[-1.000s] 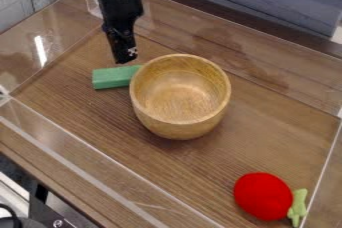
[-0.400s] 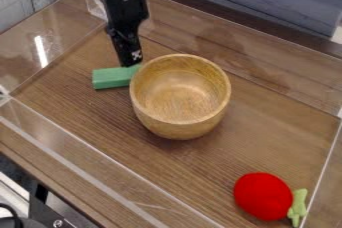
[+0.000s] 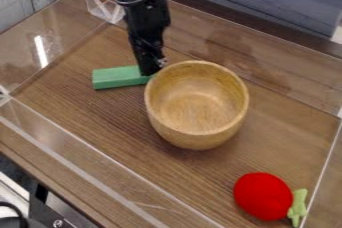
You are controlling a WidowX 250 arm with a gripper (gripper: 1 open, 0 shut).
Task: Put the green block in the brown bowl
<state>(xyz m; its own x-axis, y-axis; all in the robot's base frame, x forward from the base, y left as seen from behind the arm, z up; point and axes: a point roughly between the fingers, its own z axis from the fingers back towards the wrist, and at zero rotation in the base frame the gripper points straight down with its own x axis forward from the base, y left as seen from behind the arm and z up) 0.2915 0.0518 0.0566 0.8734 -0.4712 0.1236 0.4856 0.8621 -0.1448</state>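
The table (image 3: 80, 137) was a dark wood-grain surface with clear, glossy walls standing along its edges. On it, roughly at the middle and a little toward the right edge, sat the brown bowl (image 3: 197, 103), upright, thick-walled, and showing a bare inside. The black arm (image 3: 139, 0) reached down from the far edge, and its gripper (image 3: 146, 66) pointed almost straight down with the jaws pressed together, nothing visible between them (the tips stood just at the bowl's far-left rim, though whether they touched the rim could not be told). The green block (image 3: 118, 76) lay flat on the table just left of the bowl, its right end beside the gripper's tips; contact between block and bowl could not be made out, and the block was outside the bowl. Near the table's front-right corner, well apart from the bowl, rested a red round object (image 3: 263, 195) with a small green piece (image 3: 299, 208) at its right side, close to the clear wall there.
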